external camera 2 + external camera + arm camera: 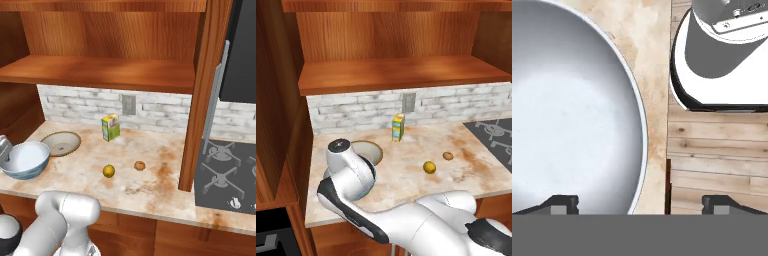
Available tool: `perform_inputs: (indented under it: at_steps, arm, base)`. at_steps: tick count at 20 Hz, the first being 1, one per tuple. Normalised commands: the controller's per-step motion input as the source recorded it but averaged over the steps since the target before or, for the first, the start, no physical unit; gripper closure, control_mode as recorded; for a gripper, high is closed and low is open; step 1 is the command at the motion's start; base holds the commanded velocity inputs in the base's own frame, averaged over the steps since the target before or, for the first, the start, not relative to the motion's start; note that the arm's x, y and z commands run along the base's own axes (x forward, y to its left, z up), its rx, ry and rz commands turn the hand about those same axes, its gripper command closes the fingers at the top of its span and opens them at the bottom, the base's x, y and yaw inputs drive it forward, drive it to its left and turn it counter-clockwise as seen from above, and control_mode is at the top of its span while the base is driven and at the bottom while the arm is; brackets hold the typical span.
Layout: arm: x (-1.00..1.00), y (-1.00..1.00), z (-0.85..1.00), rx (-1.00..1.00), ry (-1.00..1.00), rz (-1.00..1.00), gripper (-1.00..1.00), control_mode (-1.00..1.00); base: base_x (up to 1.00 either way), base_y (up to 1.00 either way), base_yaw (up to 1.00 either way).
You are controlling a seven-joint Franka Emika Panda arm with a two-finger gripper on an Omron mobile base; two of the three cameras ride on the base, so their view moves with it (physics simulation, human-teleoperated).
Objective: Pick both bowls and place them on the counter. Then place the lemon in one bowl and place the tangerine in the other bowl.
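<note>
Marbled counter (150,185) bears smooth round white bowl (25,159)

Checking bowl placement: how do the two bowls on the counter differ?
The white bowl with blue outside is deep and sits at the counter's front left edge; the tan-rimmed bowl is shallow, flatter and farther back. Both stand upright, empty, side by side.

hidden: shallow bowl (370,150) near half behind arm | cut off: deep bowl (572,115) left part past hand-view edge | stove (227,175) right side cut | wall outlet (409,102) detail blurred
</note>
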Motion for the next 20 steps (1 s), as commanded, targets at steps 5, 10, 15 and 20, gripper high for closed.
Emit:
perform_inputs:
  at_steps: [5,10,15,20]
  arm:
    - [-0.34,-0.25,0.54,0.06,-0.19,-0.02,-1.0,-1.0]
    - [-0.33,-0.3,0.57,0.06,-0.13,0.0,-1.0,-1.0]
    - [-0.28,-0.36,0.55,0.07,-0.03,0.0,-1.0,-1.0]
    - [-0.17,-0.45,0.51,0.06,0.0,0.0,-1.0,-1.0]
  base:
    - [0.0,0.0,0.0]
    - [0.0,0.0,0.0]
    - [0.0,0.0,0.0]
    - [0.0,0.0,0.0]
